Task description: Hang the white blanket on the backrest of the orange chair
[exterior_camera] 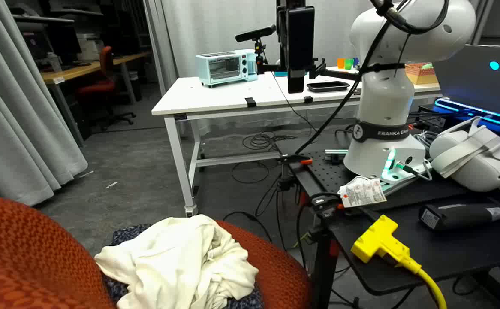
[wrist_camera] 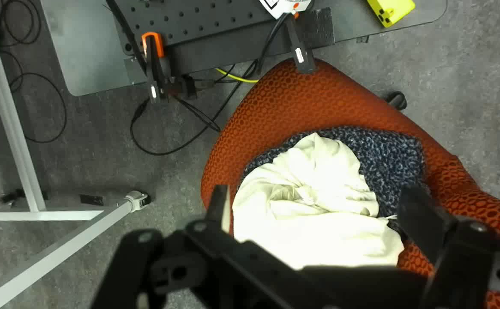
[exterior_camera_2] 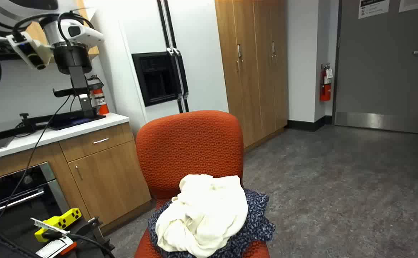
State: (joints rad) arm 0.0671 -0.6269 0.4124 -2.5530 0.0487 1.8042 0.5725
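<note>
The white blanket point(exterior_camera: 181, 262) lies crumpled on the seat of the orange chair. It also shows in an exterior view point(exterior_camera_2: 205, 215) and in the wrist view point(wrist_camera: 305, 184). Dark speckled cloth point(exterior_camera_2: 261, 211) shows under it. The bare backrest point(exterior_camera_2: 191, 150) rises behind the blanket; its rim is close in an exterior view point(exterior_camera: 22, 253) and at the lower right of the wrist view point(wrist_camera: 456, 176). My gripper point(wrist_camera: 318, 199) is wide open, its fingers either side of the blanket in the wrist view. It is above and apart from the blanket. Its fingers are hard to make out in the exterior views.
A black robot table point(exterior_camera: 404, 257) with a yellow power block point(exterior_camera: 381, 240) and clamps point(wrist_camera: 153, 68) stands close to the seat front. A white table point(exterior_camera: 228, 94) carries a light-blue toaster oven point(exterior_camera: 226, 68). A wooden cabinet point(exterior_camera_2: 108, 179) stands beyond the chair.
</note>
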